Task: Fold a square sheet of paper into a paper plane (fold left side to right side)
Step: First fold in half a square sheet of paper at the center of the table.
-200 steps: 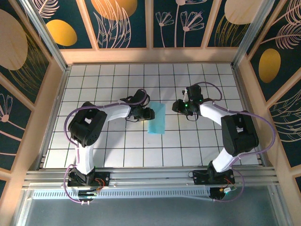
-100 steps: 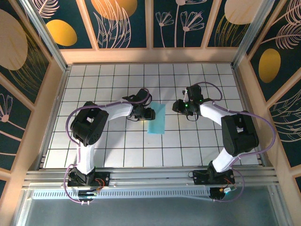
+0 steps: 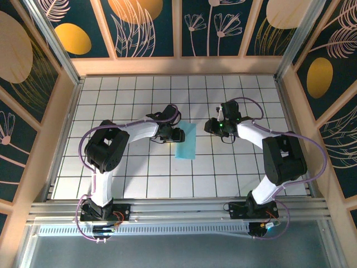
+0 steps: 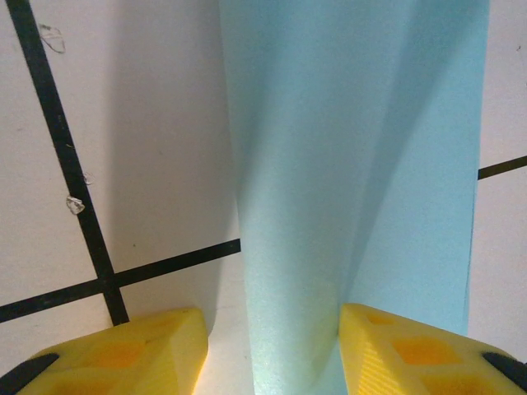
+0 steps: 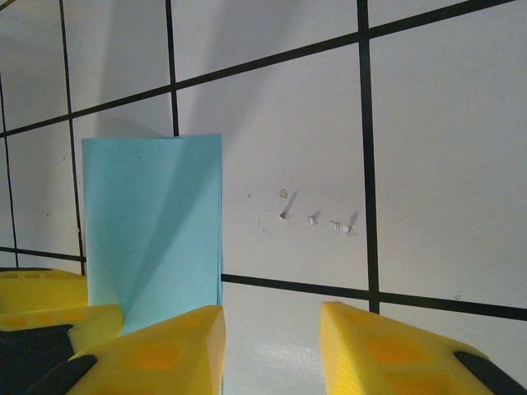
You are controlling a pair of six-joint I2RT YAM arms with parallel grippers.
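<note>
A white tiled table (image 3: 139, 173) with black grid lines sat inside wooden walls holding dark teal floral panels (image 3: 145, 28); an aluminium rail (image 3: 178, 207) ran along its near edge

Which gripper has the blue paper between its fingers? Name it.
The left gripper: the sheet runs between its open fingers. The right gripper is open over bare tile beside it.

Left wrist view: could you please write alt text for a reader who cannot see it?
A folded light-blue sheet of paper lies, not quite flat, on a white table with black grid lines. At the bottom, the two yellow fingers of the left gripper stand apart, the paper's near end between them.
</note>
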